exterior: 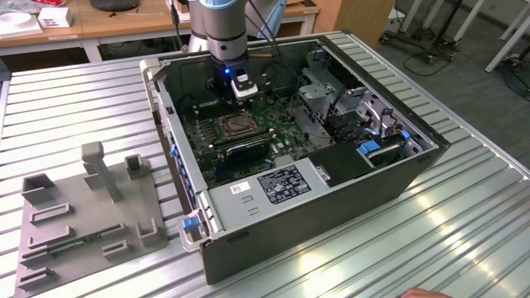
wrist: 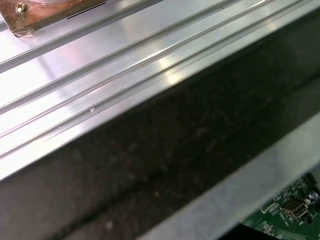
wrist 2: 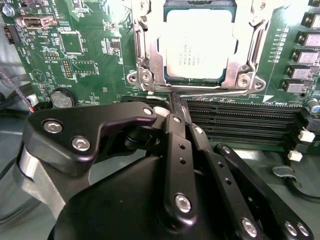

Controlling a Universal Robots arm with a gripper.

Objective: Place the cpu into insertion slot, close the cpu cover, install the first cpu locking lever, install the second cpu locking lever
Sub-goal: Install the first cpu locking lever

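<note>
While hanging straight down from above, reaches into the open computer case (exterior: 331, 205) with the gripper (wrist 2: 171, 111) low over the green motherboard (wrist 2: 90, 55). Holds the black fingers (wrist 2: 176, 145) together, with nothing seen clamped between them. Points their tips at the near edge of the socket, just beside a thin wire lever (wrist 2: 220, 95) lying along that edge. Faces, just beyond, the cpu cover (wrist 2: 148, 50) lying flat and framing the cpu (wrist 2: 200, 45), seated in the insertion slot (exterior: 235, 126). Has long black memory slots (wrist 2: 240, 122) alongside the fingers. Stands, in the exterior view, as an upright arm (exterior: 220, 28) near the case's far wall, above a ribbed metal counter (exterior: 83, 105) carrying a grey fixture (exterior: 91, 217) toward the exterior view's left.
</note>
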